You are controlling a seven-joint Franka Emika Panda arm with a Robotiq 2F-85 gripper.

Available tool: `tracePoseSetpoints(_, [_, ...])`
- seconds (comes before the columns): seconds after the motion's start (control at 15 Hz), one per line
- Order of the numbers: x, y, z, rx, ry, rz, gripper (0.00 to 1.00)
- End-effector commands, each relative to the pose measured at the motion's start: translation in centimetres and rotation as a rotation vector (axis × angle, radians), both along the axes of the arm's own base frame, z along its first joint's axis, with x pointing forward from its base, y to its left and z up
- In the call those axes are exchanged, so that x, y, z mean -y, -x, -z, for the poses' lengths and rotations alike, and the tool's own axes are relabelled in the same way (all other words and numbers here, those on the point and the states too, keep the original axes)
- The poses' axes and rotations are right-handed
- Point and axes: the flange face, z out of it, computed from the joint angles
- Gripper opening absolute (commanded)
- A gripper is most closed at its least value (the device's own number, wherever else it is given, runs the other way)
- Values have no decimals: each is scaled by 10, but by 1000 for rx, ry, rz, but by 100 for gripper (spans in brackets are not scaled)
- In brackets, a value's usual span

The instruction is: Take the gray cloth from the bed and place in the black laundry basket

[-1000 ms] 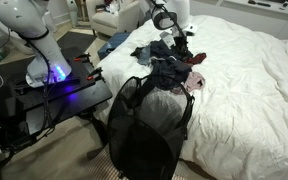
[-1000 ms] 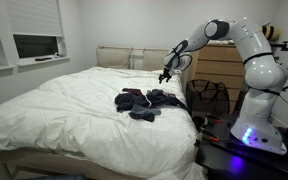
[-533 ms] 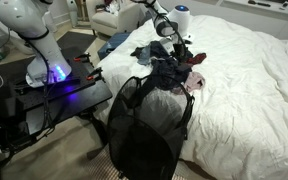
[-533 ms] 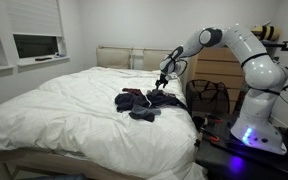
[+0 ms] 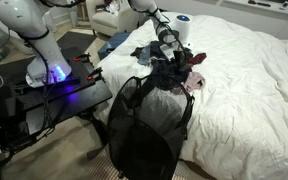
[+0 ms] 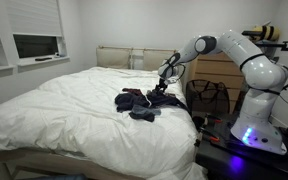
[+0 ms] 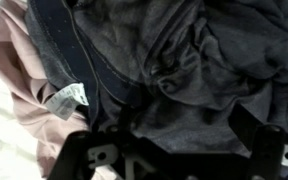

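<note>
A pile of dark clothes [image 5: 174, 68] lies on the white bed [image 5: 254, 80], near the edge by the basket; it also shows in an exterior view [image 6: 142, 102]. The gray cloth [image 7: 189, 75] fills most of the wrist view, wrinkled, on top of the pile. My gripper [image 5: 169, 50] [image 6: 160, 87] is down at the pile. In the wrist view my gripper [image 7: 179, 135] is open, one finger on each side of a fold of the gray cloth. The black mesh laundry basket [image 5: 144, 125] [image 6: 209, 97] stands on the floor beside the bed.
A pink garment [image 7: 19, 95] with a white tag [image 7: 69, 97] and a dark navy band [image 7: 74, 50] lie next to the gray cloth. The robot base [image 5: 49, 70] stands on a black table. Drawers [image 6: 219, 65] stand behind the basket.
The arm has lowered from above the bed down onto the clothes pile. The pile and the basket have not moved.
</note>
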Motion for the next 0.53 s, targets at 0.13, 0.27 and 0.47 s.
tracePoseSetpoints(0.13, [15, -7, -2, -44, 58, 92, 58])
tracePoseSetpoints(0.27, [18, -8, -5, -42, 60, 123, 42])
tracePoseSetpoints(0.47, [19, -9, -11, -42, 59, 160, 20])
